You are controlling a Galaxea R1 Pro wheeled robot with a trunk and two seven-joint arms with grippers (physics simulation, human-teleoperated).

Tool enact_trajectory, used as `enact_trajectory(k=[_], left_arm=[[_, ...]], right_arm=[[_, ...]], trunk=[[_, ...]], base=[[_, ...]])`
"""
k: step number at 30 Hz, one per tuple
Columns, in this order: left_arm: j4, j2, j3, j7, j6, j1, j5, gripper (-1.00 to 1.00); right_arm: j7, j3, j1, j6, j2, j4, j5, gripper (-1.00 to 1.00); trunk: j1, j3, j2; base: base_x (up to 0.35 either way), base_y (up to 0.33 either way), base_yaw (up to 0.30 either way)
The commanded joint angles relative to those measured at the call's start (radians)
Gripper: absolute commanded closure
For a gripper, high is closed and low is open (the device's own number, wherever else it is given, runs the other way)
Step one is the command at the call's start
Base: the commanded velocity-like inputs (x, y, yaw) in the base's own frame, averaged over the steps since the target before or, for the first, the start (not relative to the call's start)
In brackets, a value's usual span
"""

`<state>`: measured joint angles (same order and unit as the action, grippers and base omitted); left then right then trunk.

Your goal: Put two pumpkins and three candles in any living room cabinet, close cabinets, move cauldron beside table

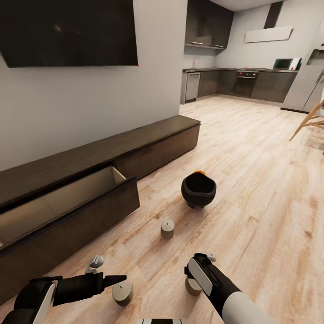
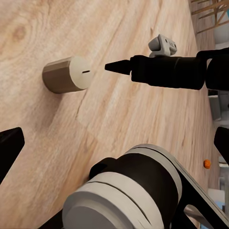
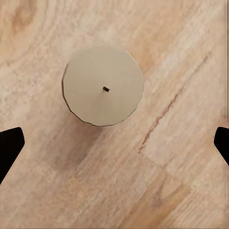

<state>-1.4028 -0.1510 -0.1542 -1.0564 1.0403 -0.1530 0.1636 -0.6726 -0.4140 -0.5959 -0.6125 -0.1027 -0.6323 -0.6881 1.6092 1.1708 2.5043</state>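
Three beige candles stand on the wood floor. My right gripper (image 1: 196,275) hangs open straight above one candle (image 3: 103,86), its fingertips (image 3: 9,148) wide to either side; the left wrist view shows this candle (image 2: 67,74) just under the right gripper (image 2: 110,67). My left gripper (image 1: 119,281) is open beside a second candle (image 1: 122,292). The third candle (image 1: 167,228) stands farther out. Beyond it sits the black cauldron (image 1: 198,190), with one pumpkin (image 1: 199,172) peeking out behind it. The other pumpkin shows small near the right edge of the left wrist view. The dark cabinet (image 1: 148,135) has its left drawer (image 1: 67,198) pulled open.
A dark TV (image 1: 67,31) hangs on the wall above the cabinet. Grey kitchen cupboards (image 1: 243,83) and a fridge (image 1: 310,81) line the back. Wooden chair legs (image 1: 310,121) show at the right edge. The open drawer front juts out over the floor at my left.
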Motion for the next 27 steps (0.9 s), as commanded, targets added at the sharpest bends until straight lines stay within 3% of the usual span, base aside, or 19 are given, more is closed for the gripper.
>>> enact_trajectory(k=[1, 14, 27], left_arm=[[-0.001, 0.000, -0.001, -0.004, 0.004, 0.000, -0.001, -1.00], [-0.001, 0.002, -0.001, 0.004, 0.000, 0.000, -0.003, -1.00], [-0.001, 0.000, -0.002, 0.009, 0.000, 0.000, -0.001, -1.00]], right_arm=[[-0.009, -0.005, -0.001, -0.002, 0.000, -0.001, -0.009, -1.00], [-0.008, -0.005, 0.000, -0.004, -0.008, -0.001, -0.008, -1.00], [-0.006, -0.006, 0.000, -0.005, -0.011, -0.001, -0.008, -1.00]], trunk=[[0.000, 0.001, 0.000], [0.000, 0.001, 0.000], [0.000, 0.001, 0.000]], base=[[0.000, -0.182, 0.000], [0.054, -0.103, 0.000], [0.038, -0.012, 0.000]])
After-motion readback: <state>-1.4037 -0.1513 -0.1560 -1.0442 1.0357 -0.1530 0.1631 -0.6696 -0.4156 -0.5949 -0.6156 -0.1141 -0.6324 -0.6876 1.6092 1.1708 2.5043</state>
